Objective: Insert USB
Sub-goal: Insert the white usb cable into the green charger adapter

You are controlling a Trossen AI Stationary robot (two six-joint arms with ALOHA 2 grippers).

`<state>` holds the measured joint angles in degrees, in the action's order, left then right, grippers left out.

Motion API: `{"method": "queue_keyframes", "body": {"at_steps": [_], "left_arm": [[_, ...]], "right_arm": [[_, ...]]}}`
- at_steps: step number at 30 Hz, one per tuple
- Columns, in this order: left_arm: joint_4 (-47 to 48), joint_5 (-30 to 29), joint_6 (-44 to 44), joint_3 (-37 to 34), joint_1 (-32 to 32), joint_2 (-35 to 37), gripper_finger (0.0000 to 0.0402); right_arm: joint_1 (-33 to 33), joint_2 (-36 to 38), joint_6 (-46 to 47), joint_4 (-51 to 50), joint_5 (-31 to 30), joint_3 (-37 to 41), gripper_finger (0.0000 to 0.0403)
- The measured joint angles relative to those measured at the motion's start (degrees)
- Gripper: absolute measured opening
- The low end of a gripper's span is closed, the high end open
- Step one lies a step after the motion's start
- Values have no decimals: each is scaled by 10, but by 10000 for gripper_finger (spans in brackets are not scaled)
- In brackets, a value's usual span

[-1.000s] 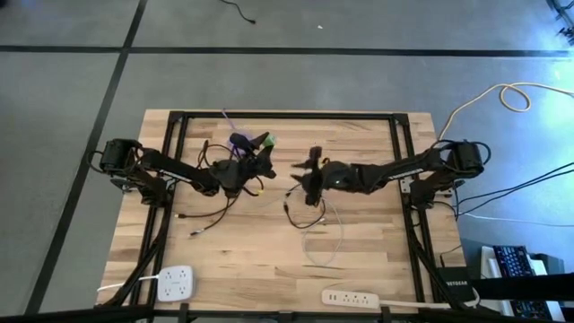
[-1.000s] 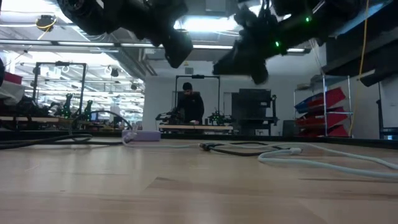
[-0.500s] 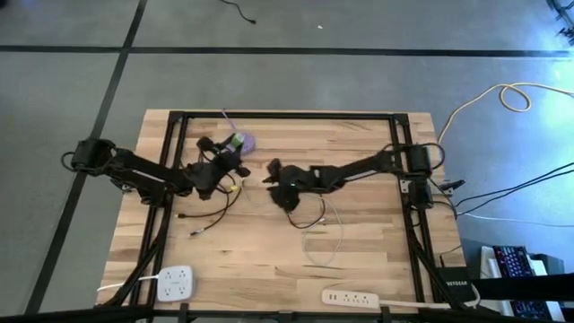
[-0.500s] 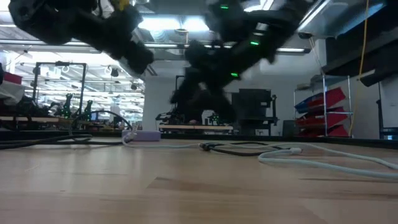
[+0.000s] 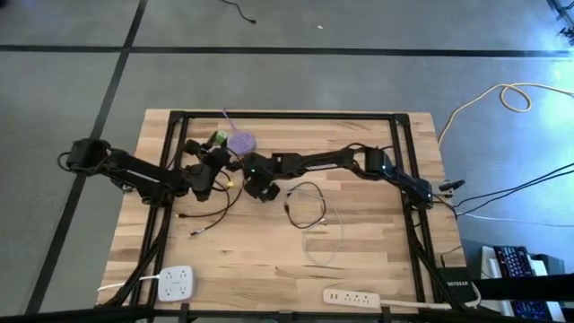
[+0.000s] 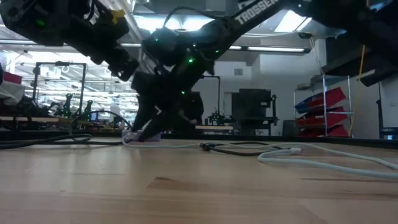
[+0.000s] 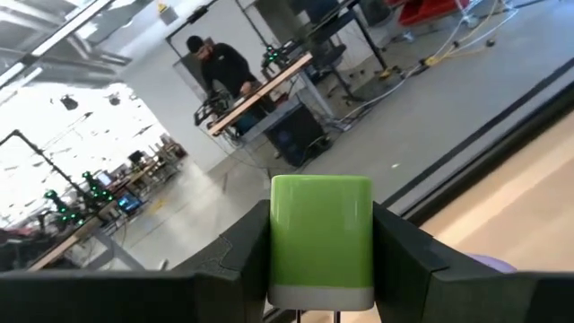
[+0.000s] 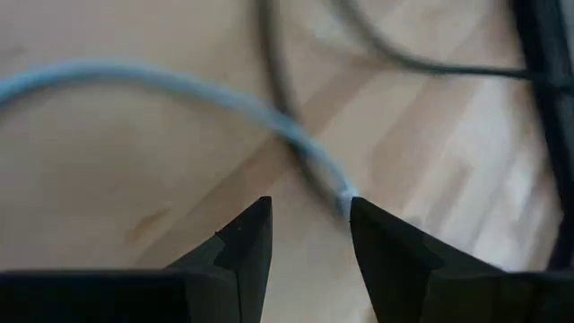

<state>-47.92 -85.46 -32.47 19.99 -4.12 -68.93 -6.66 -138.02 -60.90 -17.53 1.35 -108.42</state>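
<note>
— What is the left gripper (image 7: 321,269) doing?
— It is clamping a green USB plug (image 7: 321,238) above the tabletop (image 5: 377,260), near the purple hub (image 5: 240,142).
— And the right gripper (image 8: 309,235)?
— Its fingers are standing slightly apart, holding nothing, just over a pale cable (image 8: 161,85).

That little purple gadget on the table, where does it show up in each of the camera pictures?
High view: purple hub near the table's far edge, beside the left gripper.
Low view: far left-centre, under the arms.
Left wrist view: a sliver.
Right wrist view: not in it.
Shared landmark: the pale cable.
</note>
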Motion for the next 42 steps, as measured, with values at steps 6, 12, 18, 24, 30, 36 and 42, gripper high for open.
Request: {"method": "queue_keyframes", "body": {"at_steps": [6,12,18,24,30,36,42], "left_arm": [[116,4,57,0,7,42,125],[312,131,241,0,39,104,125],[467,198,372,0,76,164,125],[513,215,411,0,80,198,125],[571,243,463,0,91,206,125],[628,280,518,1,102,205,125],[671,361,564,1,125,204,125]], "right_arm": [[-10,5,15,-32,23,-3,133],[-9,9,-19,-14,21,-4,133],[-9,5,-26,18,27,-31,131],[-17,-14,-24,15,38,-53,106],[-20,-37,-17,28,32,-57,81],[-20,-44,-10,11,38,-62,58],[-20,-44,-10,1,43,-62,37]]}}
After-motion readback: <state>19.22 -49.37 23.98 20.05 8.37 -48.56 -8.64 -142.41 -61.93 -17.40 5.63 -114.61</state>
